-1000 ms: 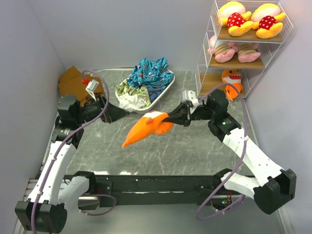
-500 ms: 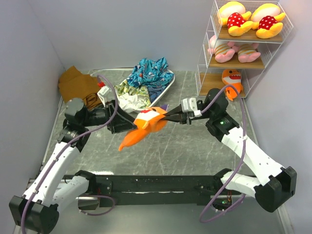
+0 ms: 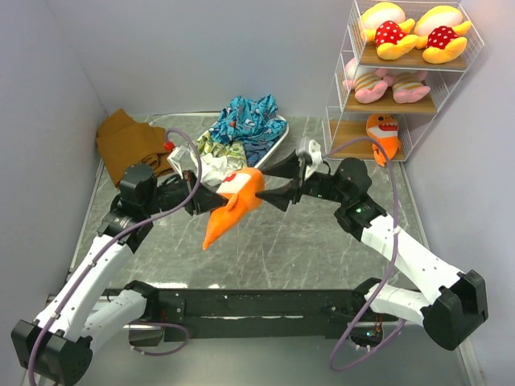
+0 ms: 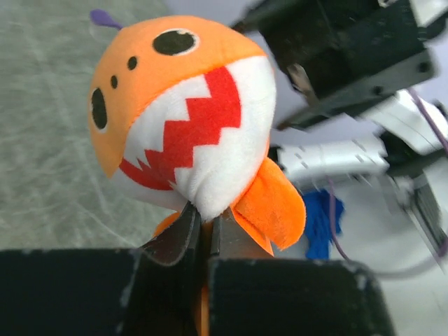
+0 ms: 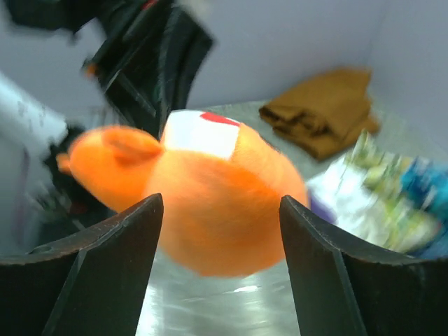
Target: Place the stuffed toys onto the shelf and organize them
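top view: handover complete. left gripper (image 3: 211, 201) now pinches the orange shark (image 3: 235, 199), tail drooping below the fingers; half a second earlier it stood spread. right gripper (image 3: 271, 184), then clamped on the toy, is now spread, with the shark at its tips. shelf (image 3: 344, 138) is well behind the right gripper, holding five other toys (image 3: 392, 84)

left wrist: fingers pressed on belly fabric under the mouth

right wrist: spread fingers flank the shark, contact unclear

judgement: the last toy now sits with the arm farther from the shelf

The shark (image 4: 189, 133) in my black left end effector (image 4: 204, 227) is orange, with white mouth, red zigzag teeth, black eyes. Desk (image 3: 322, 249) grey, marbled; cloth heap (image 3: 245, 121) at twelve o'clock blue-patterned; cloth (image 3: 125, 143) at ten brown.
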You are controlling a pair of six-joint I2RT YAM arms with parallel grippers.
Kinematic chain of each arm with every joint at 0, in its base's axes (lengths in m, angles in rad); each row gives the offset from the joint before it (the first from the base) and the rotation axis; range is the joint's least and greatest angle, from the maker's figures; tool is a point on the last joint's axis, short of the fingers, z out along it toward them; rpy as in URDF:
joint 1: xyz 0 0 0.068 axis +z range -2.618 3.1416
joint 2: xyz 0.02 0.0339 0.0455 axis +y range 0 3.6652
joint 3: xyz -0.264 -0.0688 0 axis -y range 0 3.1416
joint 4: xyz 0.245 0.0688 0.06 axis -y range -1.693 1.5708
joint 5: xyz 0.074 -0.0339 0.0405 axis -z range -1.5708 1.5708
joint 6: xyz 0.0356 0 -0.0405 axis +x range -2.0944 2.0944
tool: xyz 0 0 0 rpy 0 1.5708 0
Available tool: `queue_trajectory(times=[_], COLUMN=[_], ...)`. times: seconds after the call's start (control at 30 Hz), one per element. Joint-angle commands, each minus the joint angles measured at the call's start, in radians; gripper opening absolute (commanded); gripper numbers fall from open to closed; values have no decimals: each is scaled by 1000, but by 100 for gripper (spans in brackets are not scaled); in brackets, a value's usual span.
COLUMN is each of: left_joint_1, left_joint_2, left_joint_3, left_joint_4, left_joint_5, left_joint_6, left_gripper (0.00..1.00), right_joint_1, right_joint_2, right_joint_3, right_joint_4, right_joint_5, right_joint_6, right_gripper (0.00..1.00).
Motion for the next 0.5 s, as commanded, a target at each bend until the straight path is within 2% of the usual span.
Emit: queue_trajectory(times=[0.0,0.13,0.17,0.27,0.3,0.4,0.47], left_joint_1=[-5,-5,-5,-5,-5,-5,-5], left_joint_2=[-33,-49,-53,-58,-53,-18,-7], left_joint_3=[28,10,5,5,11,45,54], left_joint_4=[-119,-165,-180,-254,-289,-431,-490], left_joint_5=[-320,-512,-553,-706,-781,-888,-993], left_joint_6=[56,17,-15,-92,-106,-170,-215], left_gripper=[1,1,1,1,1,1,1], right_joint_1=[13,33,47,110,168,306,352], right_joint_2=[-9,28,28,13,16,45,97], right_joint_3=[63,105,94,5,11,77,141], right_joint_4=[-161,-388,-411,-296,-300,-341,-375], right_joint_5=[339,474,524,531,589,716,759], right_joint_6=[488,675,789,913,924,922,918], right_gripper=[72,68,68,66,66,67,67])
